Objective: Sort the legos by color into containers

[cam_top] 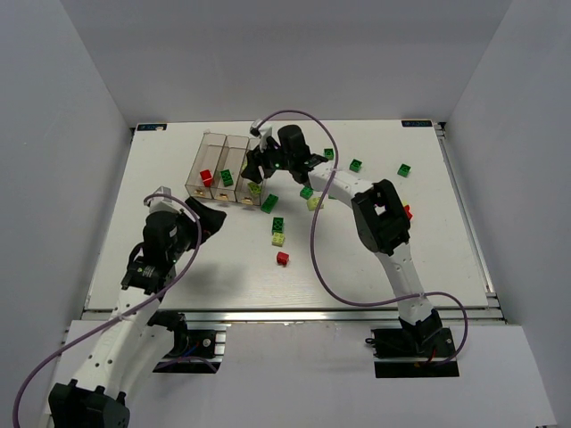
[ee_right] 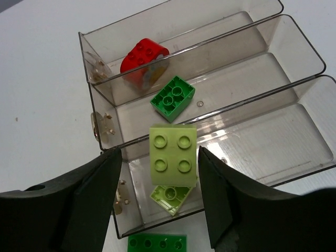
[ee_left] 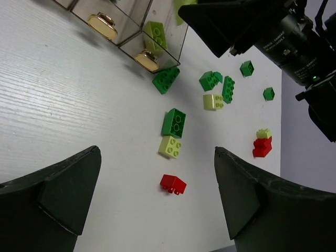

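Note:
Three joined clear containers (cam_top: 217, 153) stand at the table's back left. In the right wrist view the far bin (ee_right: 220, 26) holds a red lego (ee_right: 143, 60), the middle bin a dark green one (ee_right: 172, 98), and the near bin (ee_right: 294, 152) an upturned yellow-green one (ee_right: 170, 198). My right gripper (ee_right: 157, 152) is over the near bin's end. Its jaws stand apart, with a yellow-green lego (ee_right: 173, 155) between them touching neither. My left gripper (ee_left: 157, 194) is open and empty, high over the table.
Loose legos lie right of the bins: dark green (cam_top: 269, 202), dark green (cam_top: 277, 224) touching yellow-green (cam_top: 278, 239), red (cam_top: 283, 259), and more green ones farther right (cam_top: 356, 165). A red one (cam_top: 407, 212) sits by the right arm's elbow.

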